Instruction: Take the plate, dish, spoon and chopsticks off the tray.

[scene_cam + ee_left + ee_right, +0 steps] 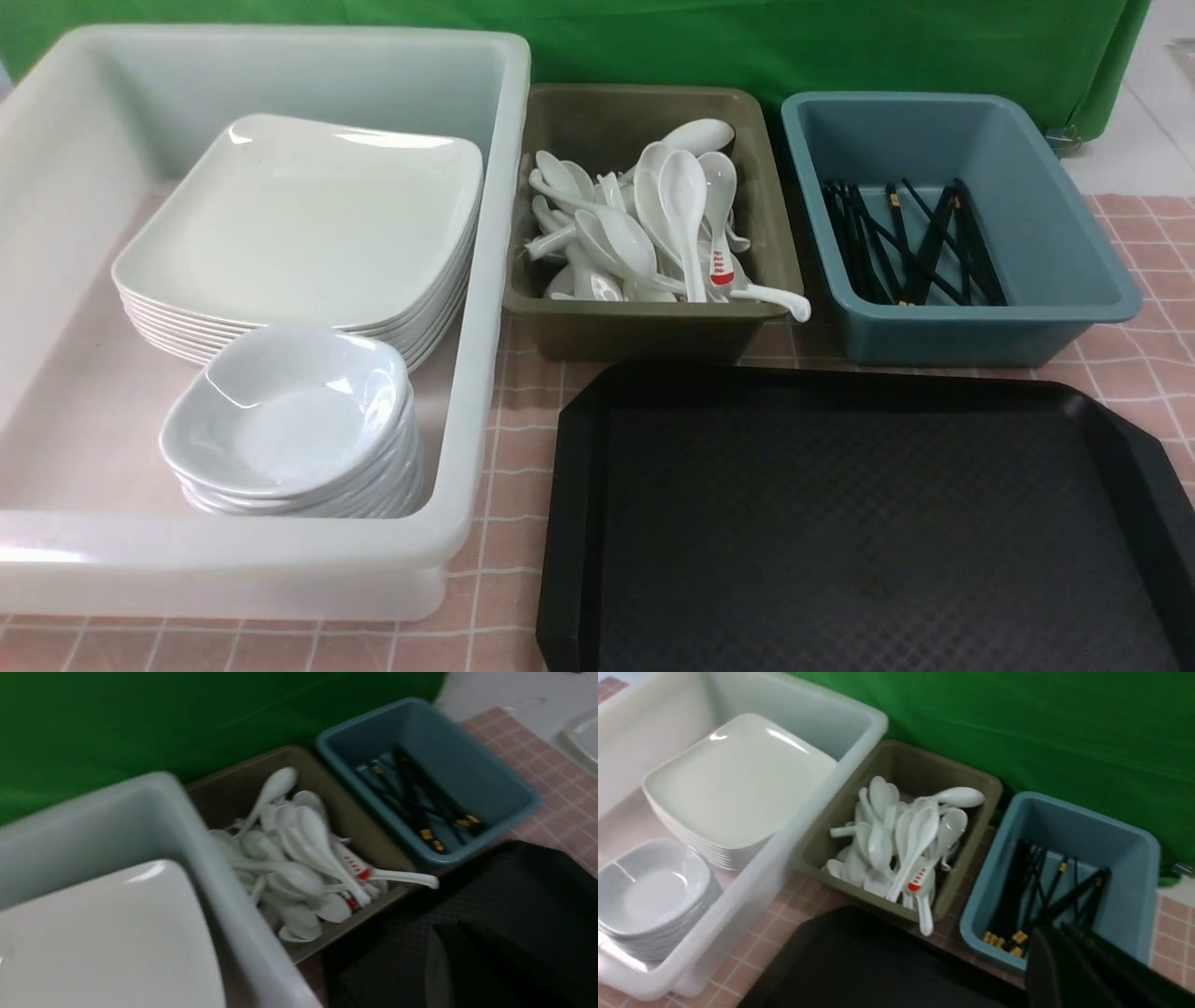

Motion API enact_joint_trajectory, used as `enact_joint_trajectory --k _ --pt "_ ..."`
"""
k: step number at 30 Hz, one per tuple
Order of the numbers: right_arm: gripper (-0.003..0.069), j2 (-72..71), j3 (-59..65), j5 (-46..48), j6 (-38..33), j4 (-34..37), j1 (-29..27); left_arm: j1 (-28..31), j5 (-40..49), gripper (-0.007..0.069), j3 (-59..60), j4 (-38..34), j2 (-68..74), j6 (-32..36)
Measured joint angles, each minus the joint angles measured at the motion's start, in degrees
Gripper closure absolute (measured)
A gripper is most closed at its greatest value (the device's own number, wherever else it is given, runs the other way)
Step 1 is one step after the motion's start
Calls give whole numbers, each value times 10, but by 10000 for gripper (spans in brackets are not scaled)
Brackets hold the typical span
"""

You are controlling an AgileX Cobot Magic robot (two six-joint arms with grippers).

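The black tray (pixel 579 448) lies at the front right with nothing on it. Large white plates (pixel 299 215) are stacked in the white tub, with a stack of small white dishes (pixel 289 420) in front of them. White spoons (pixel 644 224) fill the olive bin, and one handle hangs over its front rim. Black chopsticks (pixel 915 243) lie in the blue bin. Neither gripper shows in the front view. My left gripper (pixel 490 970) is a dark shape over the tray (pixel 383 952). My right gripper (pixel 1069 970) hangs near the blue bin's front rim, its fingers together and empty.
The white tub (pixel 485 373) stands at the left, the olive bin (pixel 644 331) in the middle back and the blue bin (pixel 980 327) at the right back. A pink checked cloth (pixel 523 439) covers the table. A green backdrop hangs behind.
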Motion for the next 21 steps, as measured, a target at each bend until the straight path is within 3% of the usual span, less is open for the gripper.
enact_joint_trajectory --k 1,5,7,9,14,21 --pt "628 -59 60 -35 21 -18 0 -48 -9 635 35 33 -45 -13" --pt "628 -220 266 -190 59 -55 0 -122 -86 636 168 79 -183 -56" --pt "628 -262 321 -244 76 -66 0 -132 -120 636 220 81 -227 -66" --pt "628 -360 455 -350 113 -90 0 -140 -199 636 343 88 -320 -82" --pt "628 -496 642 -509 126 -99 0 -140 -323 636 564 95 -468 -113" --pt "615 -567 725 -542 142 -102 0 -140 -479 629 784 95 -588 -122"
